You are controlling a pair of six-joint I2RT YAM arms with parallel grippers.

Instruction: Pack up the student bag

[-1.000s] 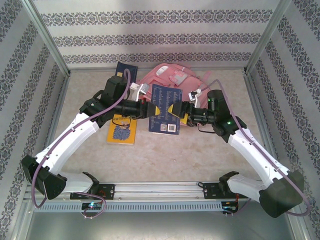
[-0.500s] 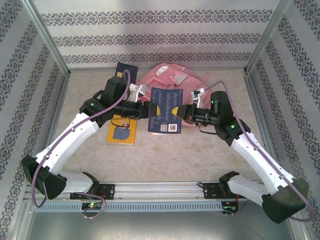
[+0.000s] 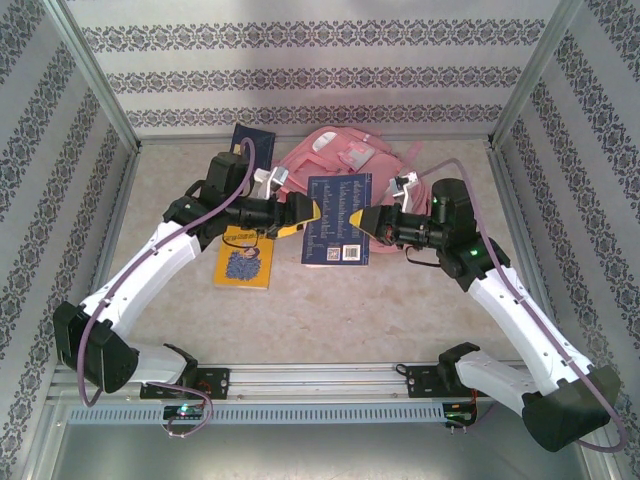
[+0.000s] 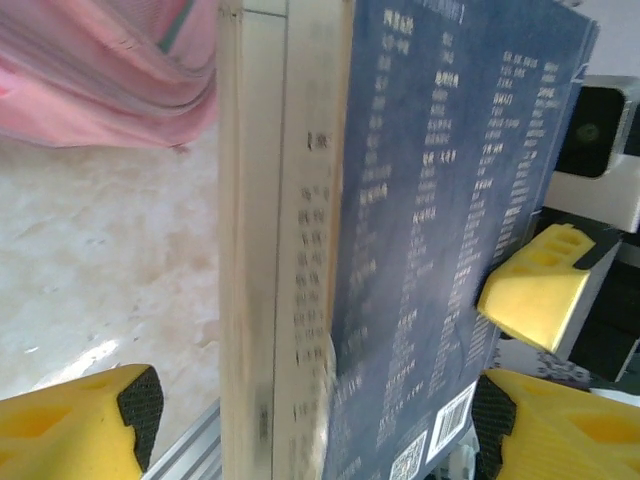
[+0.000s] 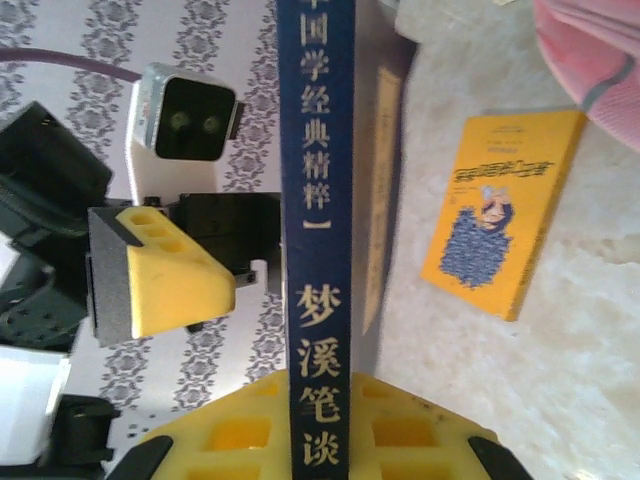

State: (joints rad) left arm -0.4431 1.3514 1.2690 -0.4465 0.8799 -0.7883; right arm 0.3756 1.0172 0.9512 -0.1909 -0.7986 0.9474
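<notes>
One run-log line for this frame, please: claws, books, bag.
left claw: open, beside blue book | right claw: shut on blue book | backpack: behind blue book, far side | yellow book: flat on table

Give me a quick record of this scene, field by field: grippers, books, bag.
left gripper: open, jaws astride the page edge of the blue book
right gripper: shut on the spine of the blue book
student bag: pink, at the far end of the table
yellow book: flat on the table, left of the blue book
second dark blue book: left of the student bag
</notes>
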